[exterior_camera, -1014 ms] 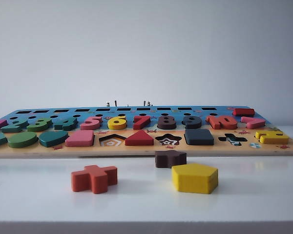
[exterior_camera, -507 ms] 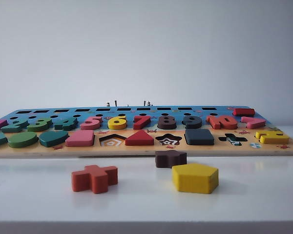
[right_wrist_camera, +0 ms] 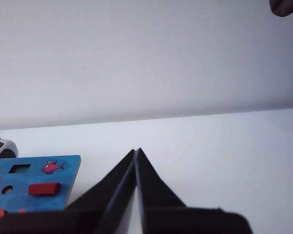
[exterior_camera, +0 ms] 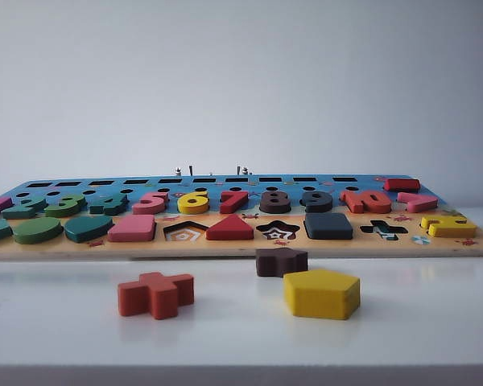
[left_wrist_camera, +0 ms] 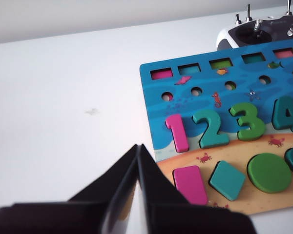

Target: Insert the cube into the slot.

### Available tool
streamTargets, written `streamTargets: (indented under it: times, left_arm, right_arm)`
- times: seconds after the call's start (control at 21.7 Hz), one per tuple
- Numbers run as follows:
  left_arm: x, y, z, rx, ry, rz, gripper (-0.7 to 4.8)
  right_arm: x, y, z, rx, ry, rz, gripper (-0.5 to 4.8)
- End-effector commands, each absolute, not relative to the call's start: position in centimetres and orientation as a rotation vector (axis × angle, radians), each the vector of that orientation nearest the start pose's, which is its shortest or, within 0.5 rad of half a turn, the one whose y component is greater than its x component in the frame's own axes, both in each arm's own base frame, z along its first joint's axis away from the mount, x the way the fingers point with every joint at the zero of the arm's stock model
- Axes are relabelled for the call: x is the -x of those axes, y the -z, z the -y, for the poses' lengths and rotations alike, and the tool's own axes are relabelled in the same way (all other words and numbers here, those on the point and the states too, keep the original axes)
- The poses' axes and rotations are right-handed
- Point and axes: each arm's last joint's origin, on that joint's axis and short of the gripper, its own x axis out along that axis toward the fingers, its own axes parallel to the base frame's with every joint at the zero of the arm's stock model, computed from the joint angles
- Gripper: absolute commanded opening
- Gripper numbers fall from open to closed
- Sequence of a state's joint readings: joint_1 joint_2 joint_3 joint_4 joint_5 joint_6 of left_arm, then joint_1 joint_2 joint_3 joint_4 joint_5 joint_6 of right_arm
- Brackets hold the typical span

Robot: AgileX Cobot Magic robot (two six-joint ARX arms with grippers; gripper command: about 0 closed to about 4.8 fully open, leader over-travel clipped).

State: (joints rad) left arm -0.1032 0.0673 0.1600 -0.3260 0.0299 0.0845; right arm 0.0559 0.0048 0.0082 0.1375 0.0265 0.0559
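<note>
The cube (exterior_camera: 328, 226) is a flat, dark navy square block with rounded corners. It lies flush in the front row of the puzzle board (exterior_camera: 241, 247), between the star-shaped recess (exterior_camera: 278, 231) at its 9 o'clock and the cross-shaped recess (exterior_camera: 383, 230) at its 3 o'clock. No checkerboard shows around it, so the slot appears filled and the task reads as done.

Judged handling: painted wood, rigid, light, not fragile, somewhat slick on the faces. Seated, it offers only a shallow raised rim; the sound hold is across two opposite straight edges, clear of the rounded corners.

Nearest on the white table lie the yellow pentagon (exterior_camera: 321, 293) and orange-red cross block (exterior_camera: 155, 293), with the brown star block (exterior_camera: 281, 261) just behind, at the board's front edge.

Neither arm shows in the exterior view. The left gripper (left_wrist_camera: 138, 148) has its fingers pressed together on nothing, over bare table near the board's corner by the pink numeral 1 (left_wrist_camera: 177, 133). The right gripper (right_wrist_camera: 136, 152) is likewise closed and empty, beside the board's opposite end.
</note>
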Motion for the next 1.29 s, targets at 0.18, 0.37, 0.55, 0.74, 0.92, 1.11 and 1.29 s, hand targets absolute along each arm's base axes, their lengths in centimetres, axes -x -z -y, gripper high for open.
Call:
streamTargets:
  times: [0.18, 0.37, 0.55, 0.74, 0.92, 1.11, 1.29]
  left_arm:
    - [-8.5, -18.1, 0.9, -0.098, 0.107, -0.162, 0.20]
    - [-8.6, -17.7, 0.8, -0.100, 0.094, -0.180, 0.20]
    - [-8.9, -16.4, 0.8, -0.112, 0.071, -0.213, 0.20]
    - [-9.1, -15.4, 0.8, -0.133, 0.072, -0.244, 0.20]
    - [-9.2, -14.9, 0.7, -0.142, 0.051, -0.245, 0.20]
    - [-9.4, -14.8, 0.6, -0.143, 0.009, -0.207, 0.20]
    - [-9.5, -14.7, 0.5, -0.144, -0.028, -0.197, 0.20]
  right_arm:
    - [-9.6, -18.0, -0.5, -0.061, -0.034, 0.149, 0.00]
    - [-9.6, -18.0, -0.5, -0.061, -0.034, 0.149, 0.00]
    - [-9.6, -18.0, -0.5, -0.061, -0.034, 0.149, 0.00]
    - [-9.6, -18.0, -0.5, -0.061, -0.034, 0.149, 0.00]
    - [-9.6, -18.0, -0.5, -0.061, -0.034, 0.149, 0.00]
    - [-9.6, -18.0, -0.5, -0.061, -0.034, 0.149, 0.00]
    - [-9.6, -18.0, -0.5, -0.061, -0.034, 0.149, 0.00]
